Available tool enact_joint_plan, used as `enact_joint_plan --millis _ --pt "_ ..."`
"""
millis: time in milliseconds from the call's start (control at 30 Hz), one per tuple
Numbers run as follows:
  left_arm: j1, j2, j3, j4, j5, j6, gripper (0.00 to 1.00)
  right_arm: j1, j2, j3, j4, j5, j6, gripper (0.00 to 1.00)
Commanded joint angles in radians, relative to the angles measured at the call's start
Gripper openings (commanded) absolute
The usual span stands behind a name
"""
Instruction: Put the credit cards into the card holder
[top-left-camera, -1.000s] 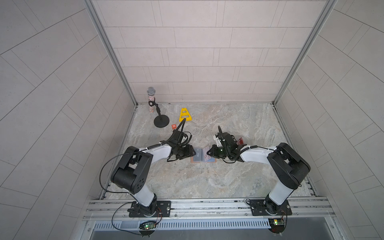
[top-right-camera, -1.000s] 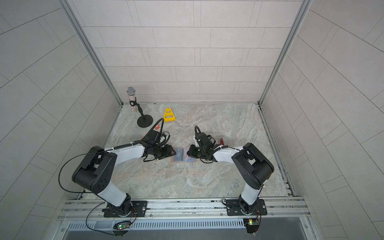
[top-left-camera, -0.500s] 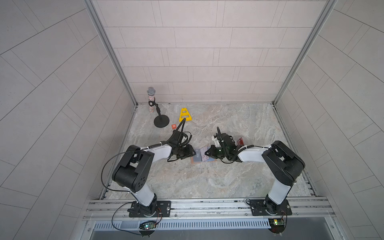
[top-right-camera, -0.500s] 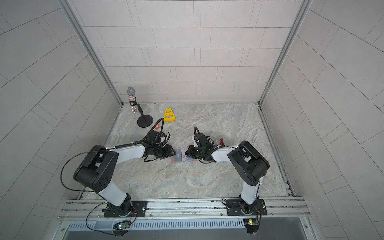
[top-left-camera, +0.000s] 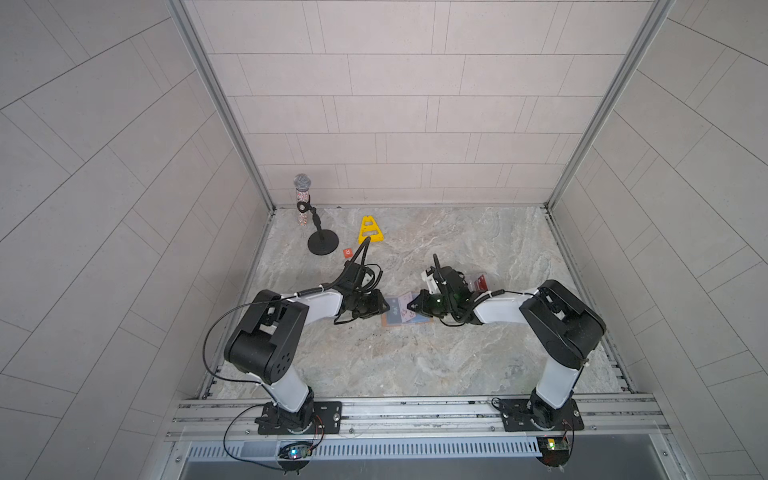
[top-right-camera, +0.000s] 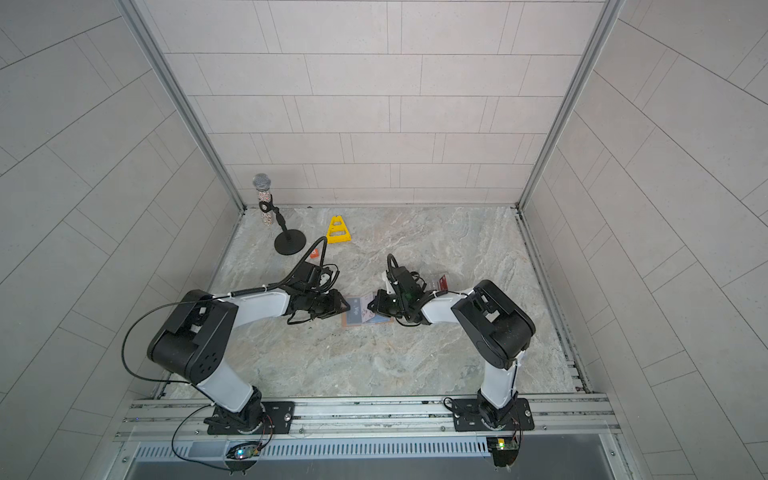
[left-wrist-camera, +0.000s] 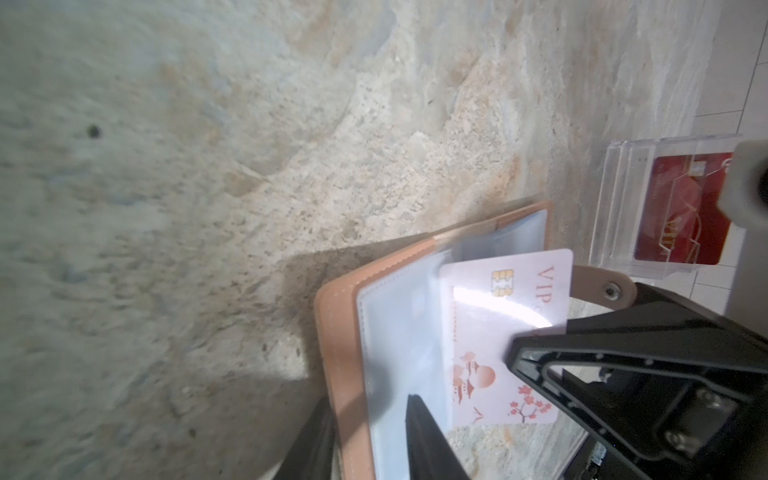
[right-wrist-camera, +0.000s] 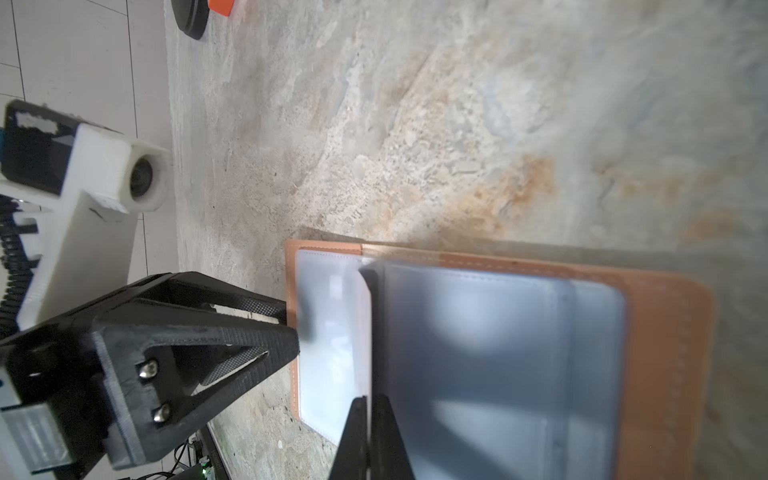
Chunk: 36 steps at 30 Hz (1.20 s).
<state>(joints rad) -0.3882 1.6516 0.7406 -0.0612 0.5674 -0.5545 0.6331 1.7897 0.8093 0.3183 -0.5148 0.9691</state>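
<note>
In the last second my right gripper (top-left-camera: 409, 307) has slid a little toward my left arm, staying over the card holder's open pages; my left gripper (right-wrist-camera: 294, 344) has kept its post at the opposite edge and the holder has barely shifted. My right fingers (right-wrist-camera: 387, 440) are closed on one edge of a pale card (left-wrist-camera: 478, 332) with red "VIP" lettering and a blossom print, holding it low across the clear sleeves (left-wrist-camera: 399, 353), near the snap tab (left-wrist-camera: 602, 286). Whether its leading edge has entered a pocket I cannot tell: glare and blur hide the sleeve mouth. My left fingers (left-wrist-camera: 422, 440) straddle the holder's tan border, one outside the cover and one over the sleeve, with a gap between them; I cannot tell whether they already pinch it or are just around it.

As for progress, I judge the job roughly midway. In both top views white "VIP" lettering shows on the dark page by my left fingers, which I take for a dark card (top-right-camera: 358, 309) already sleeved, though it is too small to be sure. The pale card is at the holder but not seated. A red card (left-wrist-camera: 673, 216) stands in the clear plastic box (left-wrist-camera: 615, 199), near the holder but apart from it, untouched, so that one is left to fetch
</note>
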Motion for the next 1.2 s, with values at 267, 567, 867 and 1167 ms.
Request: enact_joint_plan --millis 267,567,867,1167 --pt "-0.008 0.053 -0.026 -0.057 -0.016 0.012 0.27 0.010 0.043 -0.030 -0.017 0.006 0.010 0.00" --pt "-0.009 0.052 -0.036 -0.063 -0.034 0.010 0.27 0.010 0.051 -0.067 0.031 0.002 0.026 0.00" --pt "-0.008 0.054 -0.041 -0.063 -0.043 0.009 0.27 0.016 0.073 -0.100 0.092 0.001 0.053 0.00" --pt "-0.008 0.050 -0.043 -0.067 -0.053 0.008 0.27 0.025 0.061 -0.101 0.077 0.020 0.053 0.15"
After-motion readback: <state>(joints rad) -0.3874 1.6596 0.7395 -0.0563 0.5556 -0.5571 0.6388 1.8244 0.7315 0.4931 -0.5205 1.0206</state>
